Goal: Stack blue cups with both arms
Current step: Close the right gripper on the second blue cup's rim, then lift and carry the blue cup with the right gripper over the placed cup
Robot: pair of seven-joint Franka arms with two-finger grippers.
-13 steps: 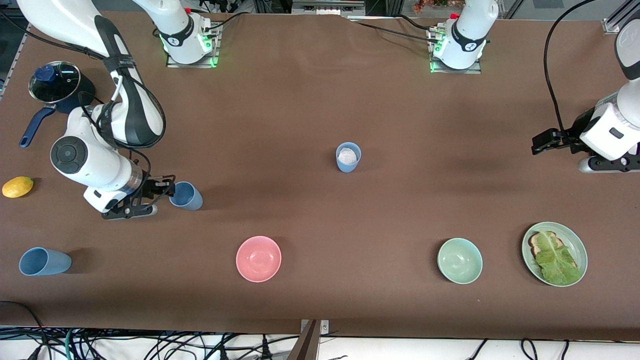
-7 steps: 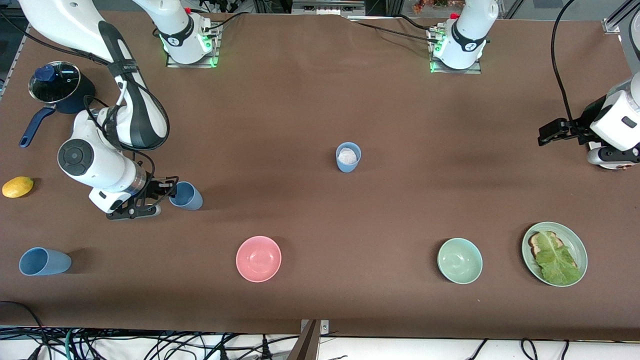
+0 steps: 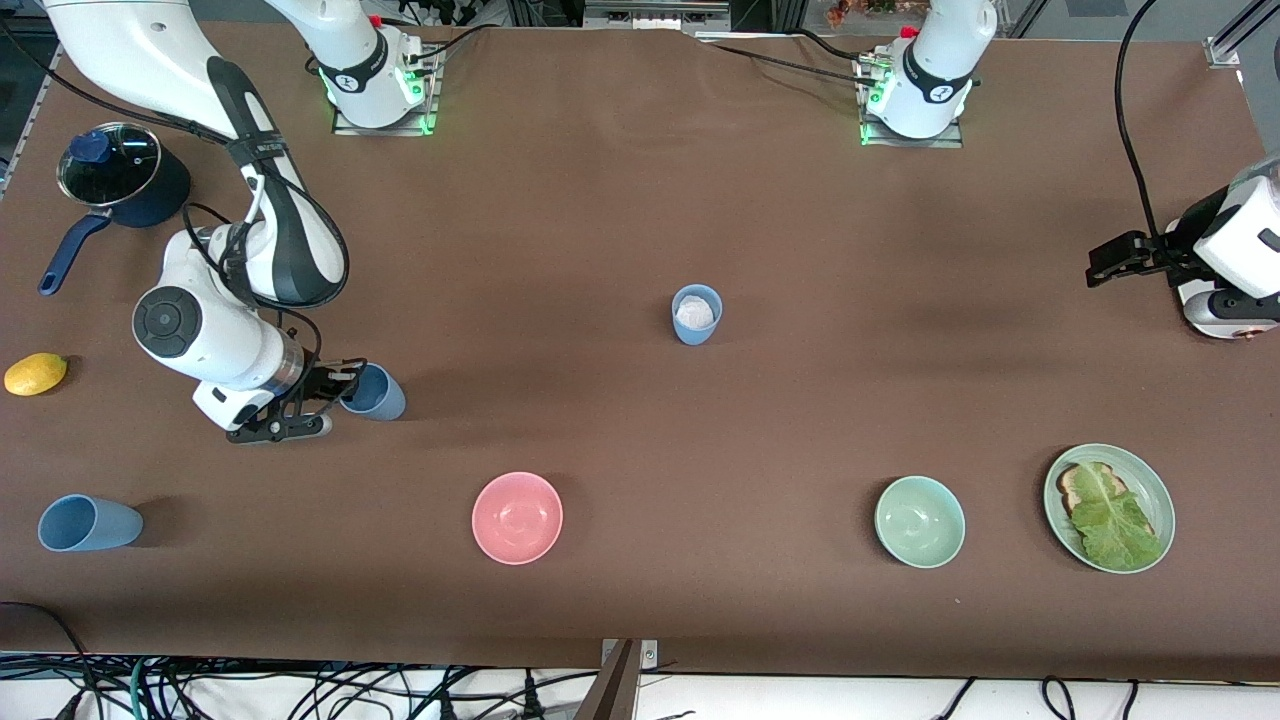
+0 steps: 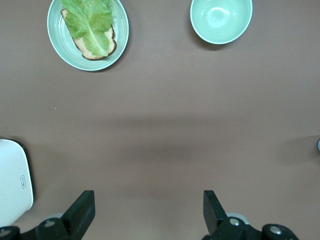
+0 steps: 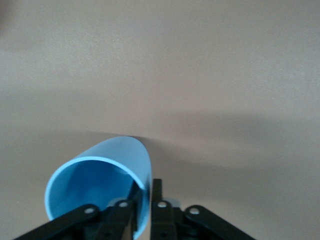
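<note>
- The right gripper (image 3: 345, 385) is low at the right arm's end of the table, its jaws pinched on the rim of a blue cup (image 3: 375, 392): one finger inside the wall, one outside, as the right wrist view shows (image 5: 145, 205). This cup (image 5: 102, 185) looks empty.
- A second cup (image 3: 696, 314) stands upright mid-table, farther from the front camera than the bowls, with something white inside.
- A third cup (image 3: 88, 523) stands upright near the front edge at the right arm's end; nothing shows in its mouth.
- The left gripper (image 3: 1105, 270) hangs over the left arm's end of the table, jaws wide apart and holding nothing (image 4: 148, 212); this arm waits.
- Pink bowl (image 3: 517, 517) and green bowl (image 3: 919, 521) sit near the front edge, both empty.
- A green plate (image 3: 1160, 495), beside the green bowl, carries toast under a lettuce leaf (image 3: 1112, 518).
- A dark-blue pot (image 3: 120, 180) with a glass lid sits near the right arm's base.
- A lemon (image 3: 35, 373) lies between pot and third cup.
</note>
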